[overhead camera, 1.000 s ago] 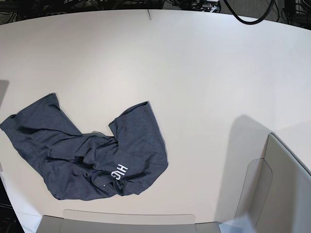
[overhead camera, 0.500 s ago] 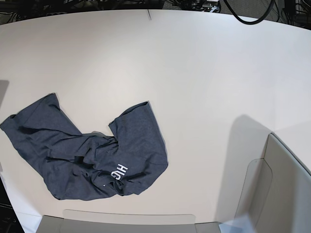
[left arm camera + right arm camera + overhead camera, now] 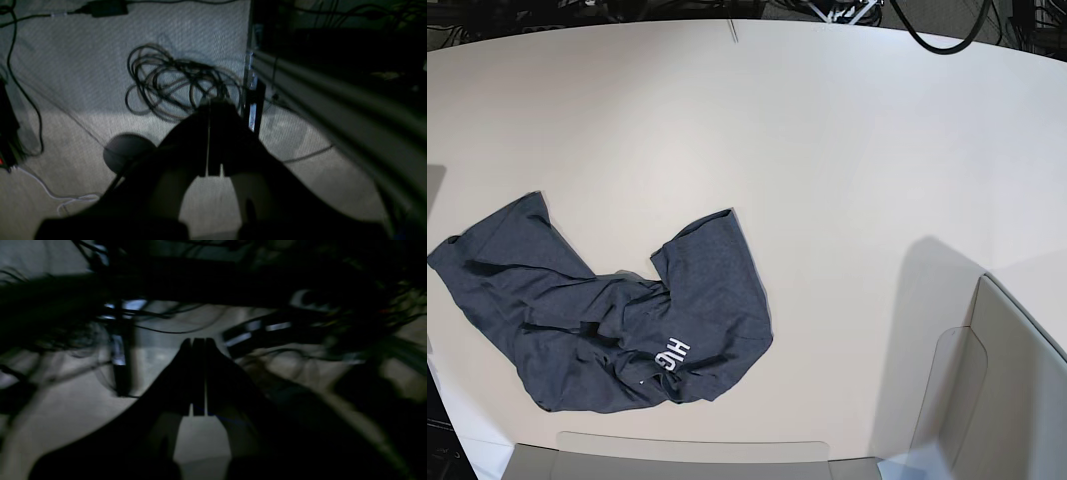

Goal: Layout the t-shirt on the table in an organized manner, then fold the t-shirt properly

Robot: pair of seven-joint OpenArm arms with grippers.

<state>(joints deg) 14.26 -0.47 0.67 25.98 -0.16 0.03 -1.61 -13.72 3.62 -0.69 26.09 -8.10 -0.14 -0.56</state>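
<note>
A dark heathered t-shirt (image 3: 602, 320) lies crumpled at the near left of the pale worktop (image 3: 847, 170), bunched into a loose U with one panel flung toward the left edge, another folded up toward the middle, and a scrap of white lettering (image 3: 673, 356) showing upside down near its lower hem. Nothing touches it, and the layout has not begun: sleeves and hem cannot be told apart in the heap, so the cloth will likely need lifting and spreading before any fold. Neither arm appears over the worktop. The left claw (image 3: 209, 110) is clenched, its two fingers pressed together on nothing, pointing down at grey carpet (image 3: 66, 83) and a coil of black cable (image 3: 173, 83) beside a dark frame; it is moving at about the worktop's level. The right claw (image 3: 197, 341) is likewise clenched and empty, hanging in a dim, blurred tangle of wires (image 3: 160, 323). Both are moving, well away from the shirt.
</note>
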